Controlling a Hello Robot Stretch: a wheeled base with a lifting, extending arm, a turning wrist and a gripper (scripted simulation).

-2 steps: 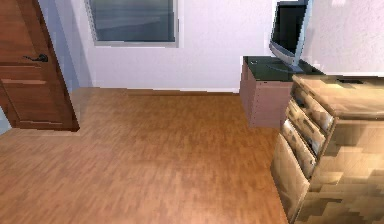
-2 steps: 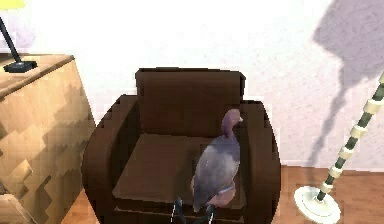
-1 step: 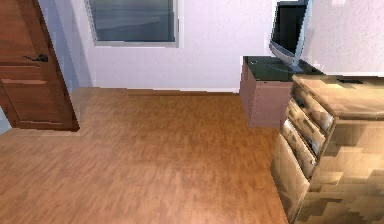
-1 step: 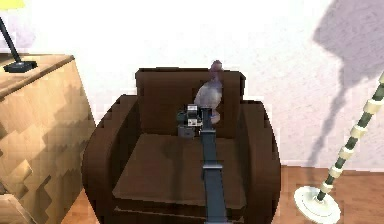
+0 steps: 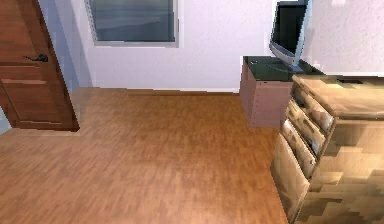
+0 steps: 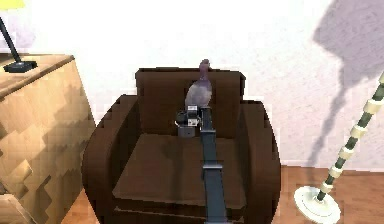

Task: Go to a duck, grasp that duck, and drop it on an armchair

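One grey-purple duck (image 6: 203, 88) hangs at the gripper's (image 6: 187, 120) far end, held clear above the brown armchair's (image 6: 130, 160) seat; the gripper's opening cannot be told.

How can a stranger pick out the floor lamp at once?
Find the dark brown armchair against the white wall. Toward the arm side view's right of it stands the floor lamp on a round white base. Only its pole is striped, dark and pale.
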